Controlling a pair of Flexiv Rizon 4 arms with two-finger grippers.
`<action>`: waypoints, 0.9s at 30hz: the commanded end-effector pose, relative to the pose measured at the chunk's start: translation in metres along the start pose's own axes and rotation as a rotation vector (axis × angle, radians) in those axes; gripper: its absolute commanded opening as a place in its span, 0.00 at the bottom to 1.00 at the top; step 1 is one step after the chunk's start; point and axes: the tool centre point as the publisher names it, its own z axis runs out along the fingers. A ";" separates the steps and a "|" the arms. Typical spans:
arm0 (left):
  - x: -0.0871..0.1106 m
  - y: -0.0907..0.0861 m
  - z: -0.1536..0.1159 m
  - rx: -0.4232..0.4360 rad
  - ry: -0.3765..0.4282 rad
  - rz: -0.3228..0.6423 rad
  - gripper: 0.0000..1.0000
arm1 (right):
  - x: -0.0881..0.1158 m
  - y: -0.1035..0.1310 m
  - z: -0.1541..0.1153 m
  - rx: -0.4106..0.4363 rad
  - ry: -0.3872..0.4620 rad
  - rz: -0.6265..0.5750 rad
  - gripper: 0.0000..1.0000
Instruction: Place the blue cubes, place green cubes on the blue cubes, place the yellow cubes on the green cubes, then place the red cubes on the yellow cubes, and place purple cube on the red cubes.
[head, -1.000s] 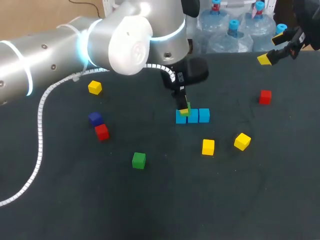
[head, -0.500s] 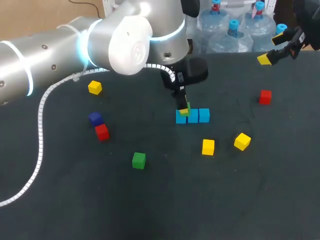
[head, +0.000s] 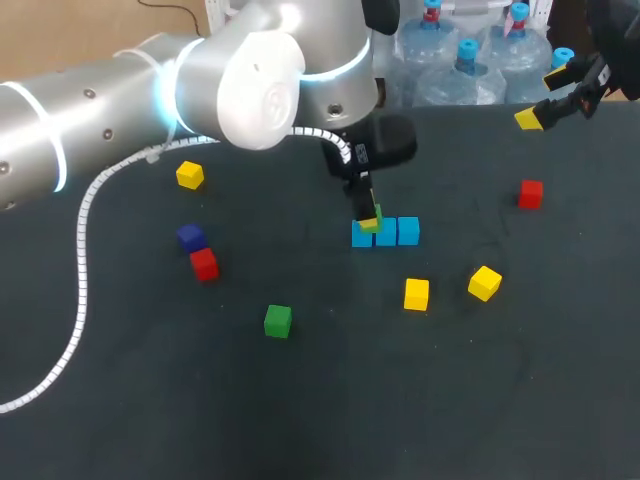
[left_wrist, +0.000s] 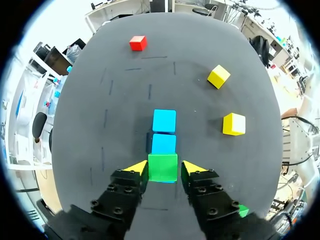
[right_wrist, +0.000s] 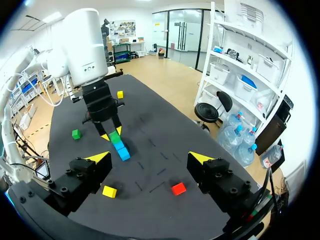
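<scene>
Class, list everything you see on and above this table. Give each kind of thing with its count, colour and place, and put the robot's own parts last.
Light blue cubes: three, in a row mid-table.
Green cubes: two; one on or just above the row's left end cube, one alone on the near left.
Yellow cubes: three; two on the near side of the row, one far left.
Red cubes: two; one on the left, one on the right.
Dark purple cube: one, beside the left red cube.
Black table: one, under everything.
Left gripper: opening around the green cube at the row.
Right gripper: open, empty, above the far right corner.
</scene>
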 end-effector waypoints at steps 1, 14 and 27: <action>-0.001 0.002 0.000 0.003 0.003 0.002 0.70 | 0.000 0.001 -0.001 0.001 0.000 0.000 1.00; 0.003 -0.002 -0.014 -0.006 -0.005 -0.006 1.00 | 0.000 0.001 -0.001 0.001 0.000 0.000 1.00; 0.049 -0.034 -0.063 -0.048 0.042 -0.011 1.00 | 0.000 0.001 -0.001 0.001 0.000 0.000 1.00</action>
